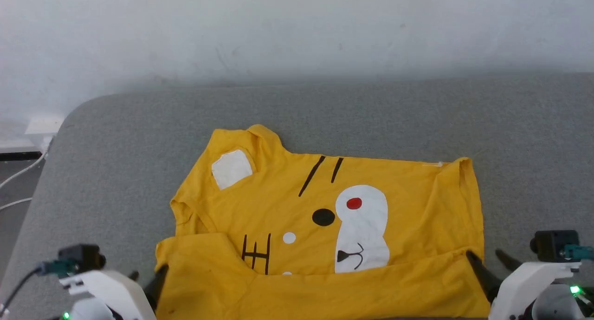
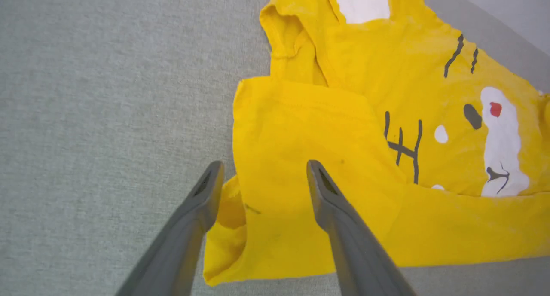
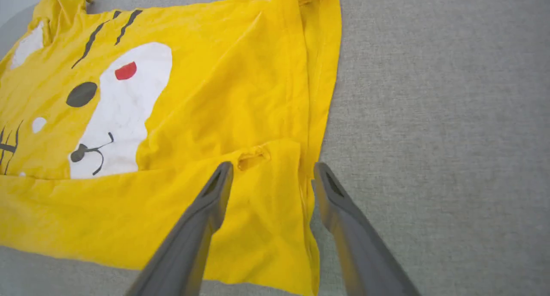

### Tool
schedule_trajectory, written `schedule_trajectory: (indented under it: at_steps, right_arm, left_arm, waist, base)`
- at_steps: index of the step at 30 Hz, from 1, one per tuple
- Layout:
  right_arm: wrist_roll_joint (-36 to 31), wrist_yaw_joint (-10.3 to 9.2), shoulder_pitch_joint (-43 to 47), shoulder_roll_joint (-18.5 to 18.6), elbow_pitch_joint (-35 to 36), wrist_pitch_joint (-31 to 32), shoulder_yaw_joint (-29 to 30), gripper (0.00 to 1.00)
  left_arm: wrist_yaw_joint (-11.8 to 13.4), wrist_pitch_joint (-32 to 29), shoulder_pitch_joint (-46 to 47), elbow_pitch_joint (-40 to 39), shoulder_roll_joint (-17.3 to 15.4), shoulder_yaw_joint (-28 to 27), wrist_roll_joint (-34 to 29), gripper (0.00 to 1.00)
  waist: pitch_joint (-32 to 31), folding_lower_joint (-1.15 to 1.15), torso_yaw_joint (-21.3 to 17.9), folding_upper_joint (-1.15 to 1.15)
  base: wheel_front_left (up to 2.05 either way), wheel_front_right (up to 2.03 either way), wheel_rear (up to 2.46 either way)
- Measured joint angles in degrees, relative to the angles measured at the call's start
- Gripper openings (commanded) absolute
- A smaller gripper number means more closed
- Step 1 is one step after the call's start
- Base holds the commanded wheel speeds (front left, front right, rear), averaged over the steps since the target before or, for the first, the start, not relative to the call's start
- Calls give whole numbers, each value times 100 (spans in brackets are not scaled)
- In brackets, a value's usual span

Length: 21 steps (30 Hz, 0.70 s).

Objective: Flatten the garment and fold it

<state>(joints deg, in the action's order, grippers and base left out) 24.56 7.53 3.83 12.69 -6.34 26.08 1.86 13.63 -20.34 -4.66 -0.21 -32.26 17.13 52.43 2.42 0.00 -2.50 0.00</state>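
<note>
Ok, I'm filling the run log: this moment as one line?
garment: near edge folded over | left gripper: open | right gripper: open

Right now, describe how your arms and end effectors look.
The left end effector and right end effector each have two long, tapering dark grey fingers, slotted near the tip. The left forearm and right forearm are white shells, each carrying a black camera block with a teal plug; a dark cable leaves the left one. A green light glows on each arm.
</note>
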Motion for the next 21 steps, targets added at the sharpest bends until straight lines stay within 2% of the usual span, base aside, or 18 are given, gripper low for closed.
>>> schedule_trajectory:
  at_steps: [4,10,14,21]
  right_arm:
    - [-299,0,-20,-234,297,-900,59,100]
    - [-648,0,-337,-457,791,-1852,-43,100]
    - [-765,1,-665,-552,1171,-2171,-181,100]
    - [-893,1,-1061,-737,1497,-2320,-374,100]
  left_arm:
    - [4,364,358,-73,-5,-266,-81,100]
    - [2,806,1213,34,-33,-525,-320,100]
    - [-12,875,1872,308,-86,-668,-358,100]
    - [-309,605,3318,928,-220,-617,-378,100]
  waist:
    - [68,0,-81,0]
    - [325,0,-215,0]
    - [601,1,-327,0]
    - [1239,2,-542,0]
  base:
    - [0,0,0]
    - [0,0,0]
    - [0,0,0]
    - [0,0,0]
